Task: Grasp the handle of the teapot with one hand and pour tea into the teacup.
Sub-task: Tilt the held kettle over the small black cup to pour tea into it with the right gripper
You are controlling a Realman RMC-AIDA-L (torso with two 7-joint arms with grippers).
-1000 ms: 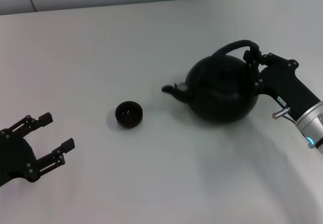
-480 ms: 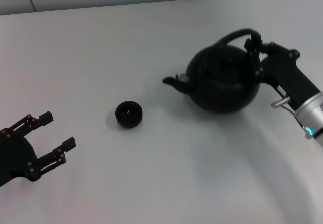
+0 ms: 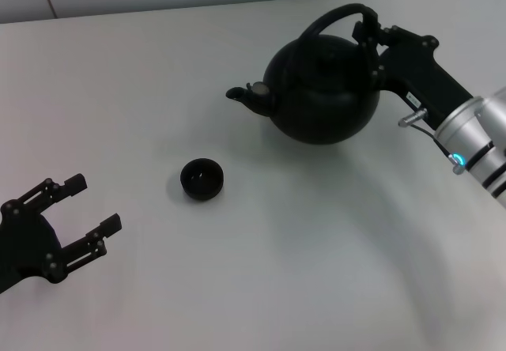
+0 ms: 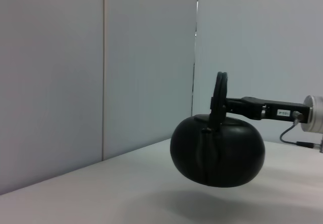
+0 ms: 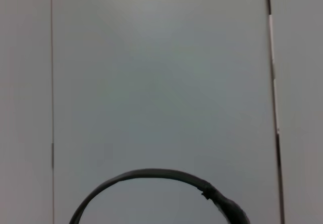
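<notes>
One arm is doing the work: right claw (image 3: 370, 44) is pinched on the thick black arched handle (image 3: 336, 17) at its right-hand end, by the joint. Large round matte-black teapot (image 3: 320, 90) hangs clear of the white table (image 3: 261, 272); the left wrist view shows a shadow and a gap under its belly. It's toward the far right of the table, short spout (image 3: 245, 98) aimed at the left edge. Tiny round dark-brown handleless teacup (image 3: 202, 179) sits on the table nearer the front edge, left of the pot and well apart from it. Left claw (image 3: 75, 220) is parked, fingers spread, near the front-left corner.

Step in hand, as I read it: carry to the cup, then tilt.
- Get the spout tip above the cup's rim before tilting; the cup is a small, low target.
- Tilt slowly. The handle looks smooth and rounded, so the heavy pot could swing in an off-centre grip.
- Flat lid may shift on a steep tilt.
- Cup looks light; don't touch it with the spout.
</notes>
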